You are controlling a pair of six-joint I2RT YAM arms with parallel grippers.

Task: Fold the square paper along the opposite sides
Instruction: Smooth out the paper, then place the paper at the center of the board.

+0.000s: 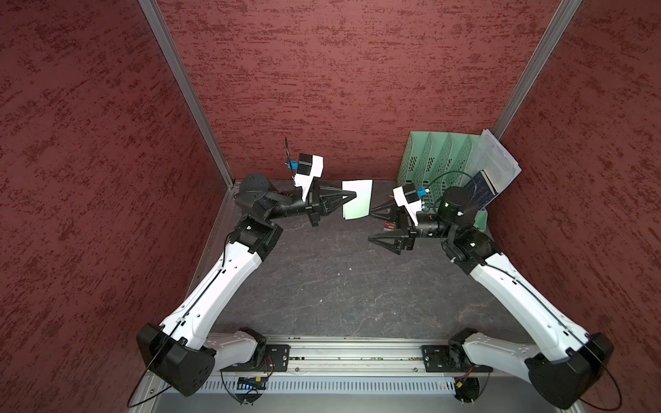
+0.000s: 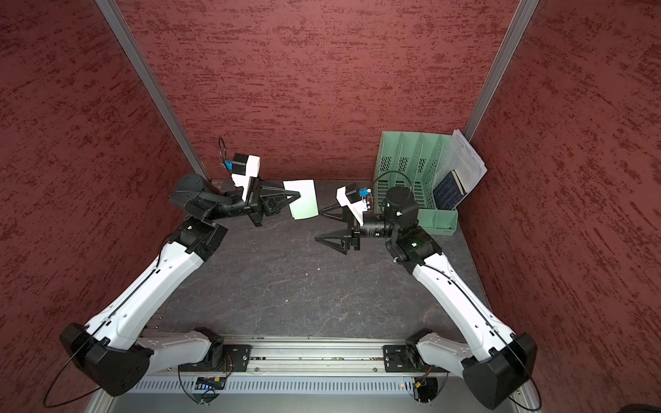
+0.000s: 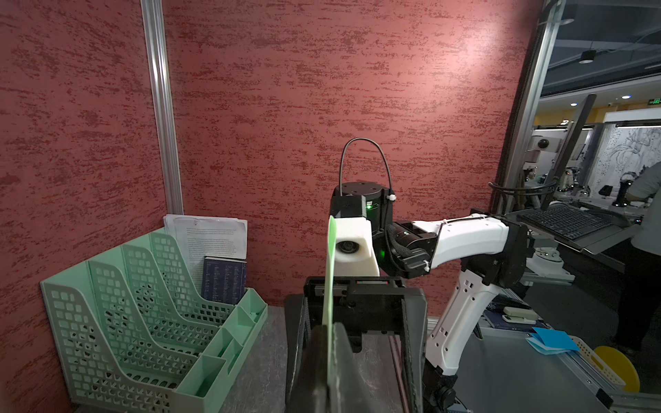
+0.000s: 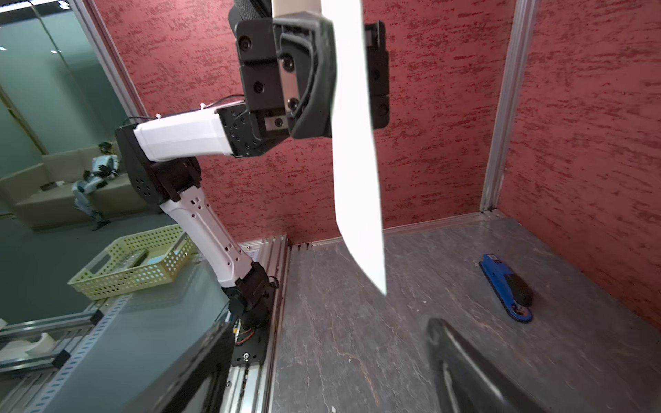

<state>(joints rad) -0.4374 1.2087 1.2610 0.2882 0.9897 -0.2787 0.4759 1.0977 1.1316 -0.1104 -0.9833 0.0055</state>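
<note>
The small, thin, pale yellow-green square paper (image 1: 357, 200) hangs in the air above the dark grey stone-patterned table (image 1: 339, 286), well clear of it. The left gripper (image 1: 353, 195) is clamped on the sheet's near edge. The right gripper (image 1: 371, 224) stands with its jaws wide apart just beside the opposite edge, holding nothing and not touching the sheet.

The main risk, as I judge it, is the single pinch. The sheet is limp and bows below the clamp (the right wrist view shows its free end curving down toward the table). If the right jaws close off-centre or on a corner, the two sides will not meet squarely and the crease will run skewed. If they close short of the edge, they catch only air, or nudge the paper and twist it in the left grip. A hard pull could also slide the sheet out of the left jaws and drop it near the blue stapler (image 4: 506, 286).
</note>
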